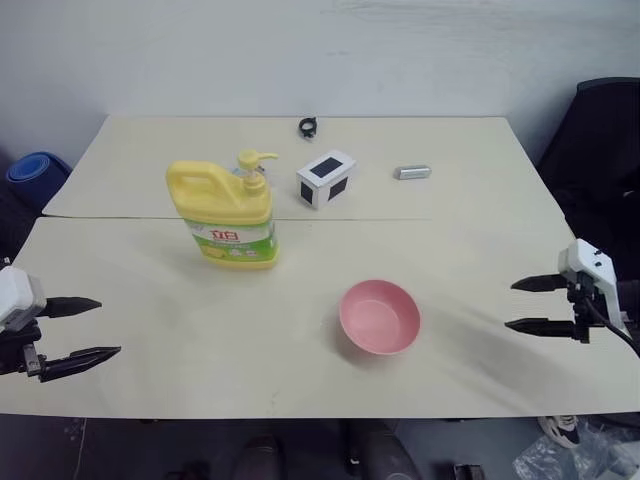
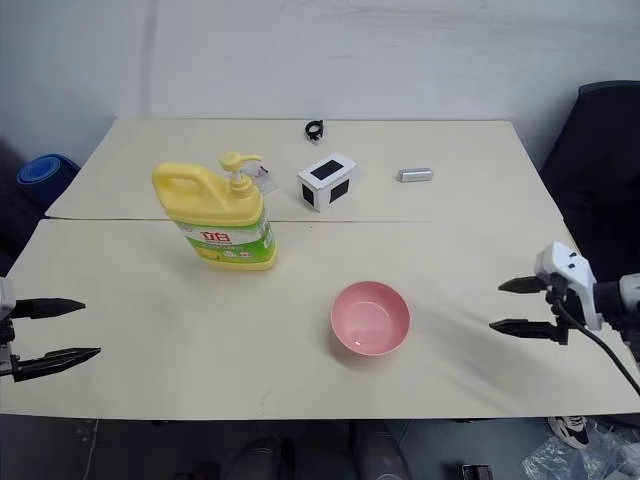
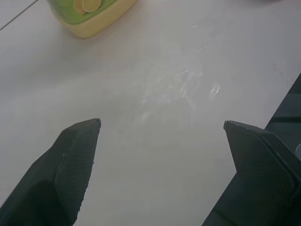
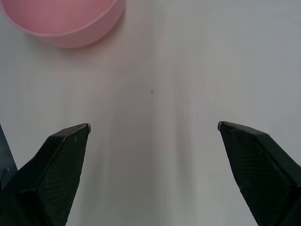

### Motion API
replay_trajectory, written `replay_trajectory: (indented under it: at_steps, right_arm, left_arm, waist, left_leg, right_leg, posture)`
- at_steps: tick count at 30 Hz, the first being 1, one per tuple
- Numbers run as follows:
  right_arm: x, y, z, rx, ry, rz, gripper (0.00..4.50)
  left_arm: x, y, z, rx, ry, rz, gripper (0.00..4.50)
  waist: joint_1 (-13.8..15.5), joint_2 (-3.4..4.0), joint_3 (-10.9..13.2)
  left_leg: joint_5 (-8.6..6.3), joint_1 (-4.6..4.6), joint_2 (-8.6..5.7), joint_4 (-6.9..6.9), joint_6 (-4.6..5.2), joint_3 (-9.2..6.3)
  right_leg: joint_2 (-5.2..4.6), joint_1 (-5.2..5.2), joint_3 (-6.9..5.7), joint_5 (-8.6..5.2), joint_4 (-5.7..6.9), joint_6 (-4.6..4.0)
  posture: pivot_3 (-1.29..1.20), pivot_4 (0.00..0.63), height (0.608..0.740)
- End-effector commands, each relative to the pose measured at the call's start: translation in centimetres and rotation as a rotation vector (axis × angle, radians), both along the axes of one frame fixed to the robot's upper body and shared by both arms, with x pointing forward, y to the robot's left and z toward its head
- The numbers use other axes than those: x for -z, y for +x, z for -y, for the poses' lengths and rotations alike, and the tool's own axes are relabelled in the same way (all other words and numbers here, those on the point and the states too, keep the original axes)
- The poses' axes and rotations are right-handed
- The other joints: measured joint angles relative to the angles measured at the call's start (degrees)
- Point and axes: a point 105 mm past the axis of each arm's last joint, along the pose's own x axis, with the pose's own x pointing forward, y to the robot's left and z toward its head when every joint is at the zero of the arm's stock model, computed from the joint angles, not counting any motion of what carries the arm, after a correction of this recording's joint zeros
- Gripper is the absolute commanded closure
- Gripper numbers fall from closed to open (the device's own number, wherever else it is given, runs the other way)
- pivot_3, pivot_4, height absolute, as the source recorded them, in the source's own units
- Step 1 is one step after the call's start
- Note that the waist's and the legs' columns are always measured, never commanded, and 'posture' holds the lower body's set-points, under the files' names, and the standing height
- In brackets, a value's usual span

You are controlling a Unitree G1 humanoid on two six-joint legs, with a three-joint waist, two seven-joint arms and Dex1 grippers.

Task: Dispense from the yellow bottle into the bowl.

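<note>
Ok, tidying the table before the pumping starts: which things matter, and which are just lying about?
Needed:
yellow bottle
pink bowl

Lying about:
white box with black panels
small silver object
black ring

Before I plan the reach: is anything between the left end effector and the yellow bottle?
Nothing visible. Only bare table lies between the open left end effector and the yellow bottle; the bowl sits off to the side.
</note>
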Motion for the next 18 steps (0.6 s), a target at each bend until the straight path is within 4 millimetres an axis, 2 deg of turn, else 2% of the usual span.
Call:
replay_trajectory:
  at_steps: [1,4,8,12,16,18]
  right_arm:
    - [-0.7,-0.1,-0.2,-0.008,0.01,0.026,0.0]
    - [-0.7,-0.1,-0.4,-0.001,0.009,0.029,0.0]
    - [-1.0,0.1,-0.8,0.011,0.028,0.042,0.0]
    - [-2.8,0.3,-2.6,0.024,0.097,0.081,0.0]
    - [-3.5,-1.5,-6.4,-0.066,0.126,0.095,0.0]
    - [-3.4,-2.6,-8.2,-0.114,0.127,0.093,0.0]
  left_arm:
    - [-0.5,-0.1,0.0,0.005,-0.013,0.022,0.05]
    - [-0.6,0.6,-0.1,-0.027,-0.035,0.058,0.05]
    - [-0.5,0.9,0.9,-0.009,-0.065,0.062,0.05]
    - [-2.0,1.4,4.1,0.069,-0.196,0.063,0.05]
    - [-3.9,1.1,8.9,0.228,-0.285,0.053,0.05]
    - [-4.4,0.8,10.6,0.285,-0.295,0.044,0.05]
  waist:
    - [0.0,0.0,0.0]
    - [0.1,0.0,0.0]
    - [0.0,0.0,0.0]
    - [0.1,0.0,0.0]
    - [0.3,-0.02,0.0]
    - [0.4,-0.02,0.0]
  left_leg:
    - [0.0,0.0,0.0,0.0,0.0,0.0]
    - [0.0,-0.01,-0.01,0.0,0.0,0.01]
    - [0.0,-0.01,-0.01,0.07,0.0,0.0]
    - [0.0,-0.04,-0.01,0.14,0.0,-0.02]
    - [0.0,-0.06,-0.01,0.21,0.0,-0.07]
    - [0.0,-0.09,-0.02,0.2,-0.01,-0.13]
  right_leg:
    - [0.0,0.0,0.0,0.0,0.0,0.0]
    - [-0.01,0.0,0.0,0.0,0.0,0.0]
    - [0.0,0.01,0.01,0.02,0.04,0.03]
    - [-0.01,0.0,0.03,0.05,0.1,0.08]
    - [-0.01,0.03,0.02,0.07,0.15,0.12]
    - [-0.01,0.03,0.02,0.08,0.15,0.13]
  posture:
    - [0.0,0.15,0.74]
    - [0.0,0.15,0.74]
    - [0.0,0.15,0.74]
    - [0.0,0.15,0.74]
    - [0.0,0.15,0.74]
    - [0.0,0.15,0.74]
